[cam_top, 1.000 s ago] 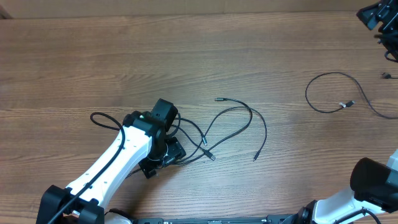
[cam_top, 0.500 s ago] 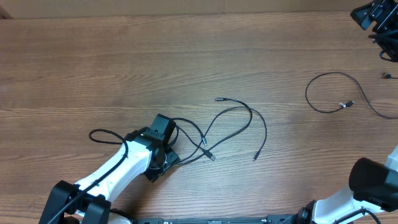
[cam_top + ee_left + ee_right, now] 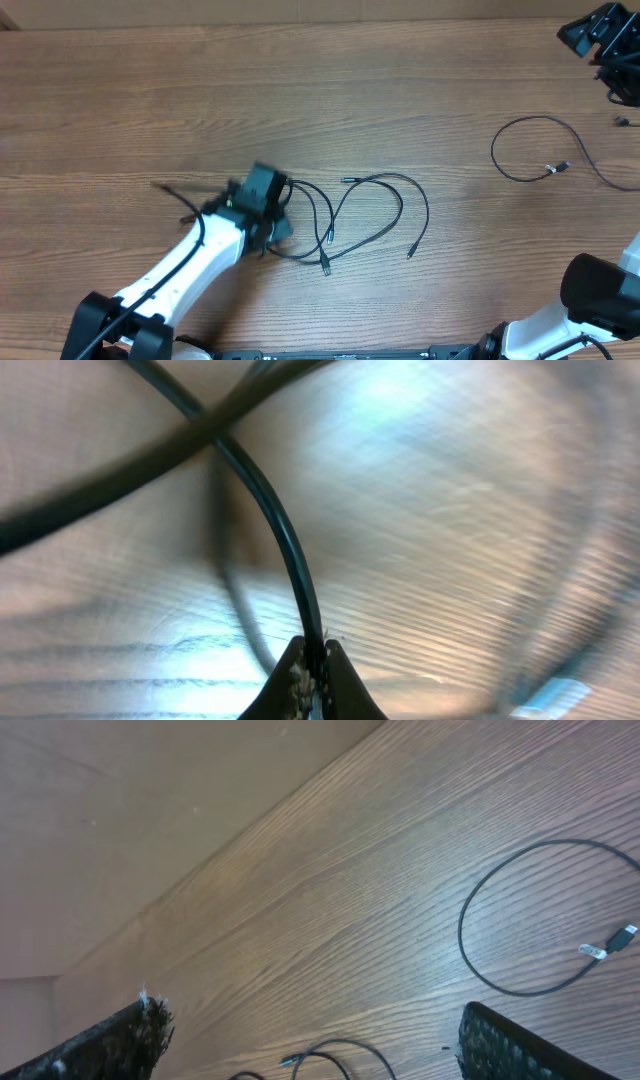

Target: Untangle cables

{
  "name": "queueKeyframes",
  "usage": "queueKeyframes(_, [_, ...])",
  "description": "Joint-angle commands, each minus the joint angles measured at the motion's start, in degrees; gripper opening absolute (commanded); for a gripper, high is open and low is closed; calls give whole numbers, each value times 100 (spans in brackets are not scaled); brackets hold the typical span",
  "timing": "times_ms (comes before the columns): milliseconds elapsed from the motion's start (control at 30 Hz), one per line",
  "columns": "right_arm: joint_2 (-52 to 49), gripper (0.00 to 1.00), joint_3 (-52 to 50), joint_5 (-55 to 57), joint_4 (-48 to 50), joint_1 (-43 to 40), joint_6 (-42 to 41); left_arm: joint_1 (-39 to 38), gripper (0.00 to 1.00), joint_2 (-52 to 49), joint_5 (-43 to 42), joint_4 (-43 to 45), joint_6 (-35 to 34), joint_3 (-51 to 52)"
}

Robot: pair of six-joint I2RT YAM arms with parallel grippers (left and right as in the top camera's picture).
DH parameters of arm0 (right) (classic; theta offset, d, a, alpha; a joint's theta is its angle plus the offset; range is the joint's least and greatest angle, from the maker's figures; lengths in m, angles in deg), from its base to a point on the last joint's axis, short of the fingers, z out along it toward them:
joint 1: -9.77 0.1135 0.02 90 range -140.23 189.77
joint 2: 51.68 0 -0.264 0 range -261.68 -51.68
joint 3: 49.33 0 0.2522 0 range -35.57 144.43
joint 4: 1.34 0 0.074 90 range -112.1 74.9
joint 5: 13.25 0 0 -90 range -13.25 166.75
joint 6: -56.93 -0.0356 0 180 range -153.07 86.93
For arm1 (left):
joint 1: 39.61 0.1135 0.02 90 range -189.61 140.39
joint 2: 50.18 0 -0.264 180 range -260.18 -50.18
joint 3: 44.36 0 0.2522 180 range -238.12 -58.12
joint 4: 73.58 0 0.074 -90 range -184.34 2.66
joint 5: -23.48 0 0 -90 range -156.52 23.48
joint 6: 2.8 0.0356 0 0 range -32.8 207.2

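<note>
The tangled cables (image 3: 428, 210) lie mid-table as thin black crossing loops, with a small plug (image 3: 325, 268) at the lower end. My left gripper (image 3: 268, 215) is at the tangle's left side, blurred in the overhead view. In the left wrist view this gripper (image 3: 313, 645) is shut on one black cable (image 3: 283, 535), which rises from the tips and crosses another strand. A separate cable (image 3: 493, 155) lies in a loop at the right, also seen in the right wrist view as a loop (image 3: 466, 955). My right gripper (image 3: 600, 30) hovers open at the far right corner, holding nothing (image 3: 310, 1010).
The wooden table (image 3: 300, 90) stretches bare across the back and left. A small dark piece (image 3: 621, 121) lies near the right edge. The white left arm (image 3: 190, 270) reaches in from the front edge; the right arm's base (image 3: 600, 290) stands at the front right.
The left gripper has shut on a cable strand and moved back with it. The tangle has been slightly reshaped. The right gripper drifted slightly left.
</note>
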Motion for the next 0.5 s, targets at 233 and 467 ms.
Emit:
queueKeyframes(233, [4,92,33,28,-144,804,514,632,4,4,-1506,-850,1722,-3442])
queueKeyframes(467, [4,95,33,-424,-227,1213,675,1054,4,4,-2999,-1069,1499,-4555])
